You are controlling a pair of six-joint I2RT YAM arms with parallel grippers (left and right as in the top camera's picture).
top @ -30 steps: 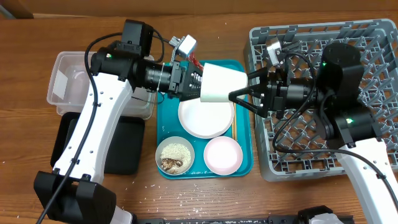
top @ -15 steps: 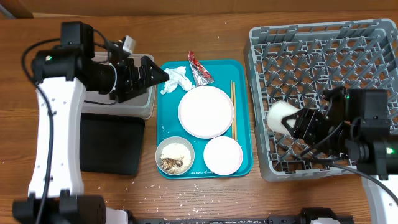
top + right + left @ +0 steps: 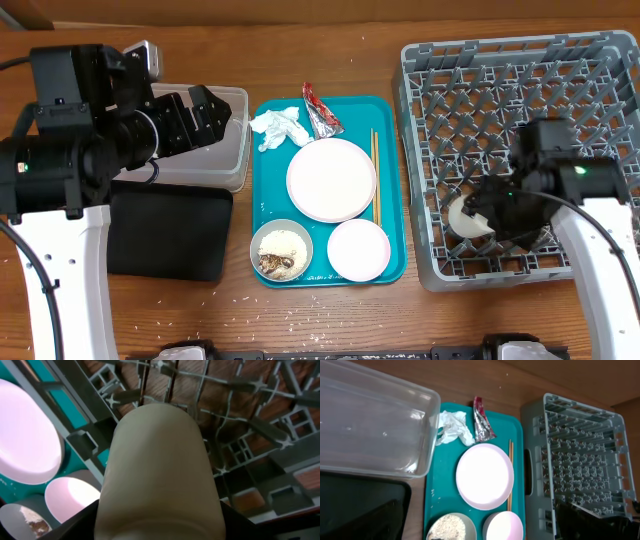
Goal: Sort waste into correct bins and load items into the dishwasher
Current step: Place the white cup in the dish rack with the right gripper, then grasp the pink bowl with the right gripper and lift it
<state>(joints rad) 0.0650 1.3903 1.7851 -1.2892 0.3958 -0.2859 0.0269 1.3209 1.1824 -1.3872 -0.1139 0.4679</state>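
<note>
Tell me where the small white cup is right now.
Overhead view: the small white cup lies in the grey plastic dish rack, by its left edge, being let go by the right tool, just right of the teal tray.

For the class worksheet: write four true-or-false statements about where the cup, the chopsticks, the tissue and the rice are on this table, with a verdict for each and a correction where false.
1. The right pincer is letting go of the white cup inside the grey dish rack. True.
2. The chopsticks stand in the rack. False: they lie on the teal tray, right of the large plate.
3. The tissue is in the clear tub. False: it lies on the teal tray beside the foil wrapper.
4. The off-white bowl holds rice and brown scraps. True.
</note>
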